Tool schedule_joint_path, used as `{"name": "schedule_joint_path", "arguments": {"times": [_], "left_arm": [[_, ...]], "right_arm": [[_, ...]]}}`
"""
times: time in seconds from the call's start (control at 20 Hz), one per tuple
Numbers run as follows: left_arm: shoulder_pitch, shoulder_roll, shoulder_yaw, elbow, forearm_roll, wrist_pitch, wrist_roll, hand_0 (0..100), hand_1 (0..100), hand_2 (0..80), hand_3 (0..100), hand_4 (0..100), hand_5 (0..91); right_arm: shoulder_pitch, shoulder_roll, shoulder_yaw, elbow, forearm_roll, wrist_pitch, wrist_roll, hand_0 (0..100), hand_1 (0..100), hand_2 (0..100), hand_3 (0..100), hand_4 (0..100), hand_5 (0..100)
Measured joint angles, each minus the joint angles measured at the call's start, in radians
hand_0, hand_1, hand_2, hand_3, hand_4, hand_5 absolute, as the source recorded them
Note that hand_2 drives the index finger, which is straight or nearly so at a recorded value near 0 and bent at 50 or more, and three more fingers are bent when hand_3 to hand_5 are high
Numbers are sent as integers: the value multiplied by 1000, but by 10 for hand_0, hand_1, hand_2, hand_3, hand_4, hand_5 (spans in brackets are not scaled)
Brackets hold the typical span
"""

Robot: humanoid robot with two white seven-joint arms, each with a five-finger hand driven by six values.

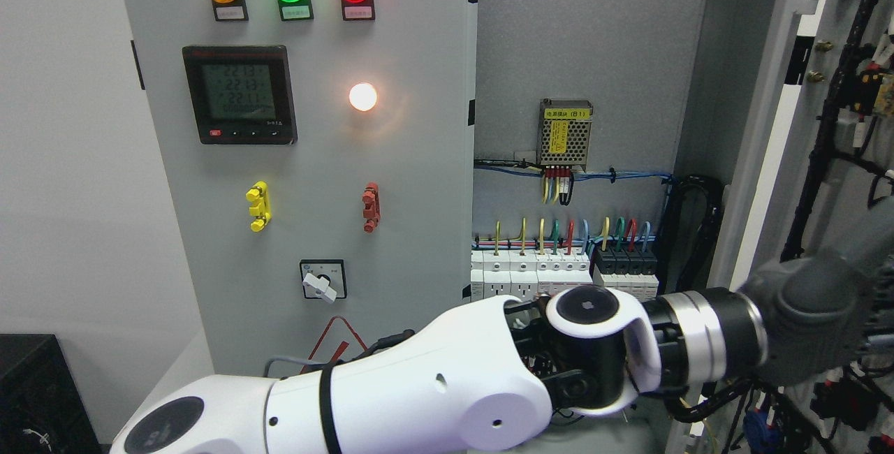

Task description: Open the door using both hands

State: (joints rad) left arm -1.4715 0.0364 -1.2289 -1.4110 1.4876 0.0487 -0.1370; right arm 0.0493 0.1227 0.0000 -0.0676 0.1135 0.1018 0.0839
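The left arm [419, 384] came in from the lower left and reached across to the right, where its grey left hand [817, 314] lay against the inner face of the opened door [775, 126]; whether its fingers were spread or curled could not be told. That door stood swung out at the right edge, baring the cabinet interior [580, 42] with a power supply [566, 133], coloured wires and a row of breakers [531, 272]. The white forearm hid the lower breakers, while the closed left panel [314, 181] carried four lit lamps, a meter [239, 94] and a rotary switch [323, 281].
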Motion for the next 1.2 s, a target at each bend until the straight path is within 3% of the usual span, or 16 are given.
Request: {"name": "schedule_joint_path", "arguments": {"times": [0.1,0.25,0.45,0.75,1.0,1.2], "left_arm": [[66,76,6,-44,-26,4,-7,0,0,0,0,0,0],[232,196,8,-122,-117,9,-23,0,0,0,0,0,0],[561,369,18,-195,-310,3,-129,0,0,0,0,0,0],[1121,557,119,-125,-567,-169,-255,0,0,0,0,0,0],[1391,560,231,136,-711,-216,-286,0,0,0,0,0,0],[1439,467,307,465,-818,-229,-292,0,0,0,0,0,0]], "right_arm": [[0,0,0,0,0,0,0,0,0,0,0,0,0],[0,0,0,0,0,0,0,0,0,0,0,0,0],[0,0,0,0,0,0,0,0,0,0,0,0,0],[0,0,0,0,0,0,0,0,0,0,0,0,0],[0,0,0,0,0,0,0,0,0,0,0,0,0],[0,0,0,0,0,0,0,0,0,0,0,0,0]]}}
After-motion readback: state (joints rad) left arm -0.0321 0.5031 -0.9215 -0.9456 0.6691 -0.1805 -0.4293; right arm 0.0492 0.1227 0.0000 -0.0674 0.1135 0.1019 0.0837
